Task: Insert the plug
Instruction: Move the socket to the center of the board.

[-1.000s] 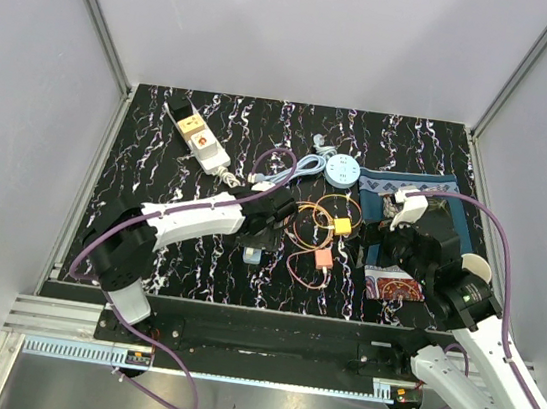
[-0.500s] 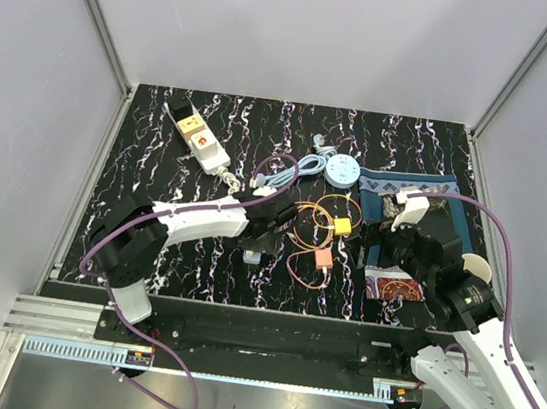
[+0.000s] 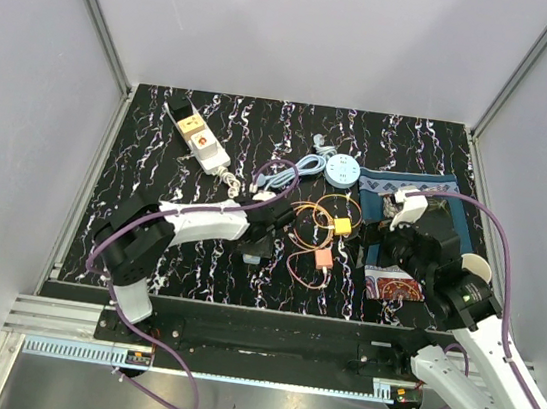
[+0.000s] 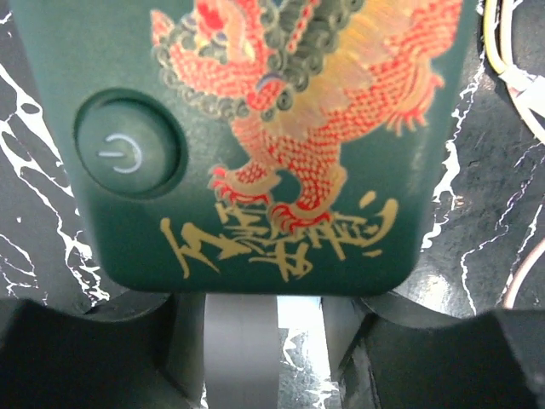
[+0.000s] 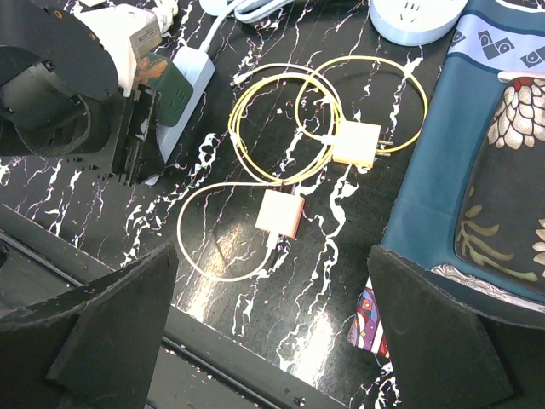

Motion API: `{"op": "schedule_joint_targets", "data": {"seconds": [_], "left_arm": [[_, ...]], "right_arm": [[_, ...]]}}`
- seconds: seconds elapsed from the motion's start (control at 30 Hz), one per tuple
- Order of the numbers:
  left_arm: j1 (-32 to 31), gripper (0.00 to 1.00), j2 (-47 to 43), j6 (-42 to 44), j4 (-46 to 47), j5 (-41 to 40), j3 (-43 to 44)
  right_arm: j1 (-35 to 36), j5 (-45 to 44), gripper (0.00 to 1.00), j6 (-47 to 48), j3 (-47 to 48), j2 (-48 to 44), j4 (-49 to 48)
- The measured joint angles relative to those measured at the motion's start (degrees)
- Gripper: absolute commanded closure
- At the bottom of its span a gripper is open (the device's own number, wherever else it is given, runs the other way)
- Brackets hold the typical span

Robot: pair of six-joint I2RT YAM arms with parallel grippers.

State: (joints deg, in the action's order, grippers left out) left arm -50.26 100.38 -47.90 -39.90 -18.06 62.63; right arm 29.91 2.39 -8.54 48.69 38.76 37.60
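**Left gripper over green unit, right gripper idle**

Obs. 1: The left arm reached to mid-table (image 3: 156, 179). The left gripper (image 4: 241, 341) was tipped down over a small green unit (image 4: 255, 128). The unit's top carried a red-and-gold dragon print and a round power button (image 4: 128, 155).

Obs. 2: In the left wrist view the unit filled most of the frame. Its near end sat just past the two dark fingers (image 4: 77, 358), which stood closer together than the unit was wide. I could not tell whether they were touching or pinching it.

Obs. 3: The right gripper (image 5: 268, 256) hung above the table with its fingers spread and nothing between them.

Obs. 4: Beside the green unit, toward the right arm, lay loops of yellow cable. A yellow plug (image 5: 356, 141) lay among the loops, and a pink plug (image 5: 279, 213) lay nearer the arms. Both were flat on the table, apart from either gripper.

Obs. 5: A round white socket (image 3: 342, 169) sat farther back. A long white power strip (image 3: 201, 140) lay at the far left. A blue patterned cloth (image 5: 477, 128) lay under the right arm.
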Motion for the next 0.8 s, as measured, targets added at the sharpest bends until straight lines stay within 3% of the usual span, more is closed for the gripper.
{"op": "schedule_joint_targets", "data": {"seconds": [0.2, 0.8], "left_arm": [[3.2, 0.58, -1.6, 3.0, 1.7, 1.2, -2.0], [27.1, 0.57, -5.1, 19.5, 1.7, 6.5, -5.4]], "right_arm": [[0.0, -0.2, 0.02, 0.0, 0.0, 0.8, 0.0], [0.0, -2.9, 0.02, 0.1, 0.9, 4.3, 0.7]]}}
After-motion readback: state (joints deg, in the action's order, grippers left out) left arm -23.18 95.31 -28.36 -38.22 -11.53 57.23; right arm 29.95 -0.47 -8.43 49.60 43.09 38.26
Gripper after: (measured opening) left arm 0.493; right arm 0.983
